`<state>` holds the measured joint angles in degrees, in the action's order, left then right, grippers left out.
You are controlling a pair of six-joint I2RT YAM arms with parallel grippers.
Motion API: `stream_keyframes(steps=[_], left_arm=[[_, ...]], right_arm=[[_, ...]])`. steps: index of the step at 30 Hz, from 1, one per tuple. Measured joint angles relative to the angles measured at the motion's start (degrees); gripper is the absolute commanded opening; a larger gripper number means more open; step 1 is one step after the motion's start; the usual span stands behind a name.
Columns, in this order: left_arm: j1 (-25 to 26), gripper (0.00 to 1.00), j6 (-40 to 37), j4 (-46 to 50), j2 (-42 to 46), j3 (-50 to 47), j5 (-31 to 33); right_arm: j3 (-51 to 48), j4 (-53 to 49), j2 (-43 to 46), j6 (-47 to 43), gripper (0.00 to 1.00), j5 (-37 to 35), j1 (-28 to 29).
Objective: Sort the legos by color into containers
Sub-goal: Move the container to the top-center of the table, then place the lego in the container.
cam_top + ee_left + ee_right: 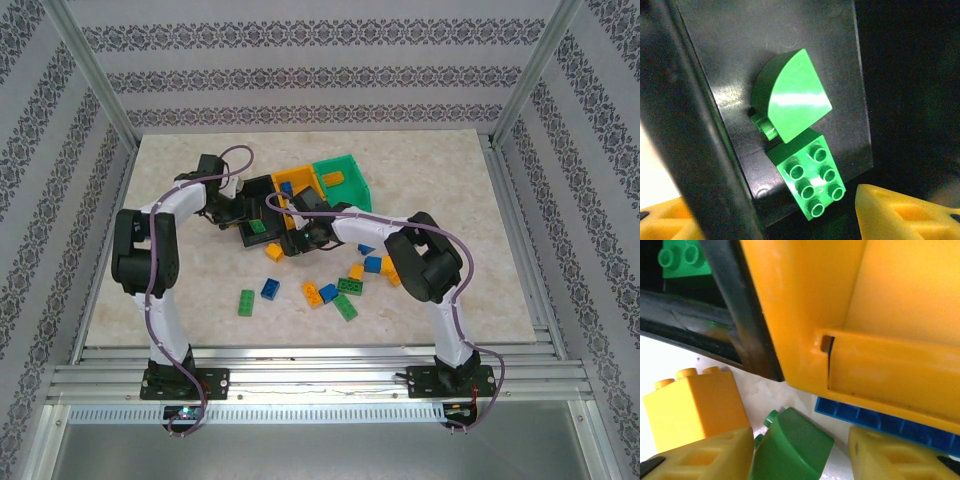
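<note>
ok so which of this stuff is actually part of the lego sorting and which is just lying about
Part of the job: loose legos on the table; two green bricks in the black bin; orange-yellow bin; green bin.
Not the job: purple cables; aluminium frame; patterned walls.

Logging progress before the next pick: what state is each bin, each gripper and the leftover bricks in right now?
black bin, holds two green bricks.
orange-yellow bin, one blue brick seen inside.
green bin, holds one orange-yellow brick.
left gripper, open and empty, above the black bin.
right gripper, open, astride a green curved brick.
loose bricks, unsorted outside the bins.
</note>
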<state>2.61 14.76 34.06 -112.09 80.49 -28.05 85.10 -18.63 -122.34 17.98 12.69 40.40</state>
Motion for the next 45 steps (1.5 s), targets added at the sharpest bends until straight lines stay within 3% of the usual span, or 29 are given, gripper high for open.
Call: stream_keyframes(steps=[7,18,25,29,32,38,45], left_arm=[[0.0,0.65,0.0,-0.1,6.2,0.0,1.3],[-0.1,0.65,-0.6,-1.4,13.9,-1.3,4.6],[-0.8,0.65,-0.7,-2.9,16.6,-4.0,6.5],[-1.2,0.66,-0.8,-3.4,17.5,-4.8,7.6],[-1.3,0.66,-0.8,-3.5,18.1,-5.2,8.3],[-1.3,0.65,-0.8,-3.7,18.9,-5.4,8.9],[-1.3,0.65,-0.8,-3.8,18.9,-5.7,8.9]], right_arm=[[-1.9,0.4,1.7,-0.2,0.27,-1.4,0.0],[-3.7,-1.3,9.5,-0.2,0.25,-2.2,1.5],[7.1,-0.8,7.8,0.2,0.3,-1.3,2.5],[18.5,-0.3,1.2,0.2,0.47,-1.3,2.5],[21.8,-0.2,-1.9,0.2,0.49,-1.2,2.5],[14.7,0.0,0.2,-0.4,0.51,-1.1,2.4],[-2.0,2.2,12.7,-2.8,0.52,-0.7,0.3]])
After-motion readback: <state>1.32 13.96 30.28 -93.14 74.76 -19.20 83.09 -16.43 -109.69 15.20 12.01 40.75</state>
